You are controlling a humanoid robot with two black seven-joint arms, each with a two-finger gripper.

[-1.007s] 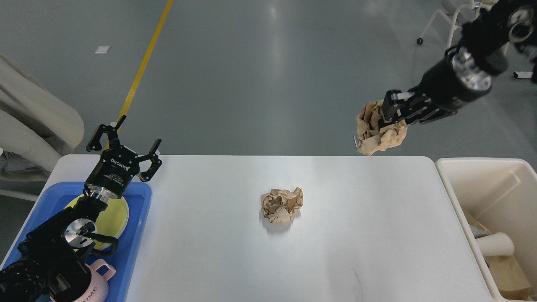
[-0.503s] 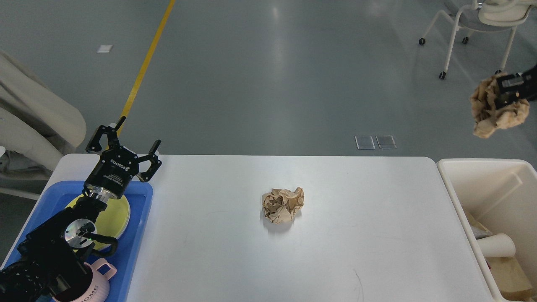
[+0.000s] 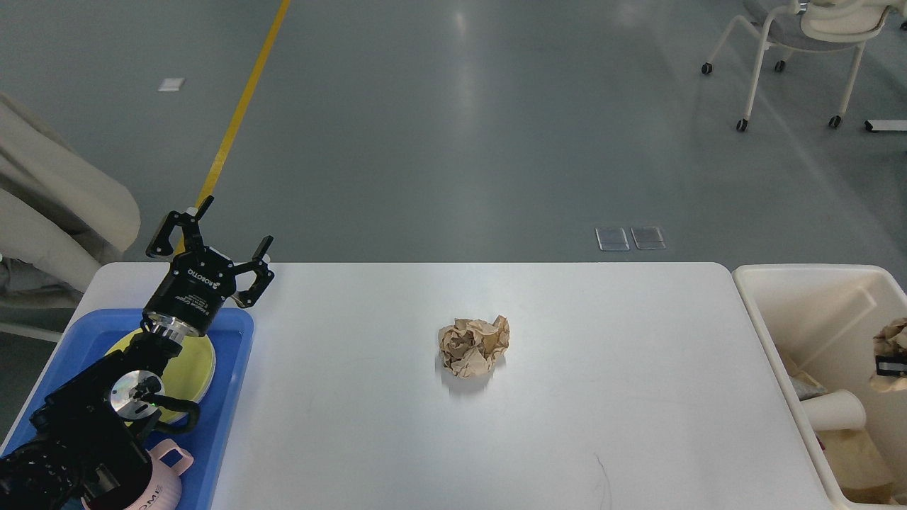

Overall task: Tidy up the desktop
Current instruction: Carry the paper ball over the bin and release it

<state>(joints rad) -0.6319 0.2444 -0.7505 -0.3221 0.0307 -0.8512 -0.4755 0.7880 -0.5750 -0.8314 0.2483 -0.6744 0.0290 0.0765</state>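
**Mia:** Head view first. What is on the far left?

**Ben:** The left arm comes in from the bottom left corner. Its left gripper (image 3: 216, 241) is up over the back left corner of the desk (image 3: 602, 397), and its two fingers are spread wide apart with nothing between them.

**Mia:** What is under the arm?

**Ben:** A blue tray (image 3: 230, 375) sits on the left end of the desk. A yellow plate (image 3: 198, 358) lies in it, but the arm hides a big part of the plate. A pink cup (image 3: 166, 478) stands at the front of the tray, and the bottom edge of the picture cuts it off.

**Mia:** Which way does the desk go?

**Ben:** It is white with round corners. Its long side runs left to right across the picture. Its front edge is cut off at the bottom.

**Mia:** What is in the middle?

**Ben:** A brown crumpled paper ball (image 3: 473, 346) lies on the desk by itself, well apart from the tray.

**Mia:** And on the right?

**Ben:** A cream bin (image 3: 769, 297) stands just beside the right end of the desk. A white paper cup (image 3: 836, 411) lies on its side in it. At the right edge, over the bin, a second paper wad (image 3: 891, 341) shows with a small black part on it. That could be the right gripper, but it is too cut off to tell.
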